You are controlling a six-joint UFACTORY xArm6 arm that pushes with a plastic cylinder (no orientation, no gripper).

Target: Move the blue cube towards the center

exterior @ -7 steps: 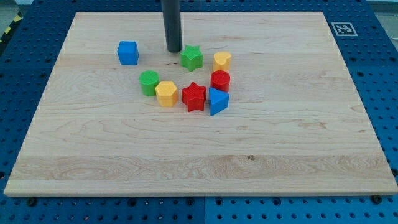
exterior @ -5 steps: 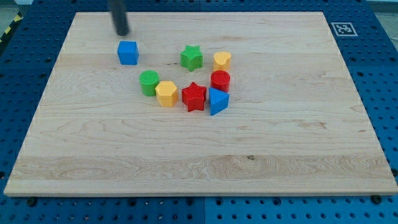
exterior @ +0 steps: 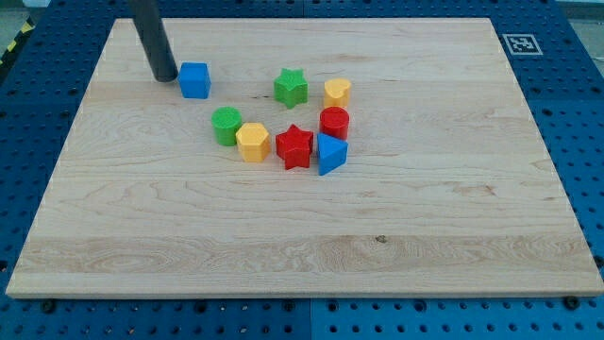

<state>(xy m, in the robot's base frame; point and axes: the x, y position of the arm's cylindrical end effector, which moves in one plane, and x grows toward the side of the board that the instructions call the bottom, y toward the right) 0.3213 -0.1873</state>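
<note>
The blue cube (exterior: pixel 194 80) sits on the wooden board (exterior: pixel 302 236) toward the view's upper left. My tip (exterior: pixel 164 76) is down on the board just left of the blue cube, a small gap apart from it. The dark rod rises from there out of the view's top.
A cluster lies right of the cube: green star (exterior: pixel 291 88), yellow heart (exterior: pixel 337 93), red cylinder (exterior: pixel 334 123), green cylinder (exterior: pixel 226 126), yellow hexagon (exterior: pixel 252 142), red star (exterior: pixel 294 146), blue triangle (exterior: pixel 329 153). A marker tag (exterior: pixel 520 43) sits at the board's upper right corner.
My tip moved left from beside the green star, passed above the blue cube, then came down to the cube's left side. No block has moved.
</note>
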